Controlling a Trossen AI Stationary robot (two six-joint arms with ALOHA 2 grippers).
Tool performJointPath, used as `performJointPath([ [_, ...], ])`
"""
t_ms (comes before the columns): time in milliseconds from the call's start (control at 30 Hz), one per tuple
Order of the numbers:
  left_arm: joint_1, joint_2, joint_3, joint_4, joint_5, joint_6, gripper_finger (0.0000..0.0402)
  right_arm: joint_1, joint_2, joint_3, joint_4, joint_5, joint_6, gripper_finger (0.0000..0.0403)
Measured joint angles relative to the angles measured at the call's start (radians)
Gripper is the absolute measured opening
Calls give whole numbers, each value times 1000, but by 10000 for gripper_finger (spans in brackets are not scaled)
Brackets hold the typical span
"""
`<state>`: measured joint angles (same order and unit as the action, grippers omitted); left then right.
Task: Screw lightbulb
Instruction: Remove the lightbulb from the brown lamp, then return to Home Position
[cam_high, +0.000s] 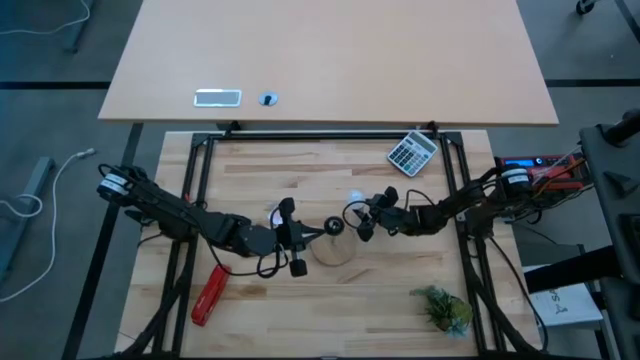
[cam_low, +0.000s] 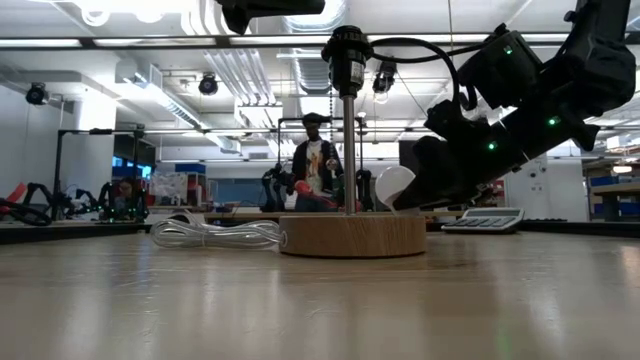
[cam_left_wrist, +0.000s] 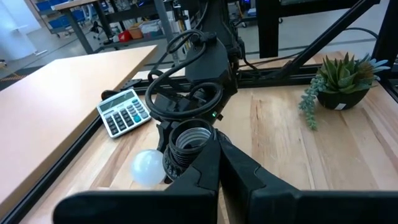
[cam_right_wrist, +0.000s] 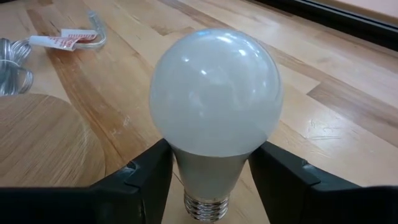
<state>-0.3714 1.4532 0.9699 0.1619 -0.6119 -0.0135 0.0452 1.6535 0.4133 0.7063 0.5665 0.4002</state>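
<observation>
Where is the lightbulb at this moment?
The lightbulb sits between the fingers of the right tool, just to the right of the wooden disc near the table's middle in the high view, with the calculator farther back.

room: ceiling strip lights (cam_low: 150, 45) | person (cam_low: 315, 165) standing | shelving, perhaps
</observation>
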Motion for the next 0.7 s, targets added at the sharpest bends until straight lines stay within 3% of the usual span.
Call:
performJointPath([
  [367,0,0,0,0,0,0,0,-5,0,39,-77,-16,-4,262],
  [700,0,0,0,-5,0,0,0,-5,-29,82,-167,-17,-25,272],
])
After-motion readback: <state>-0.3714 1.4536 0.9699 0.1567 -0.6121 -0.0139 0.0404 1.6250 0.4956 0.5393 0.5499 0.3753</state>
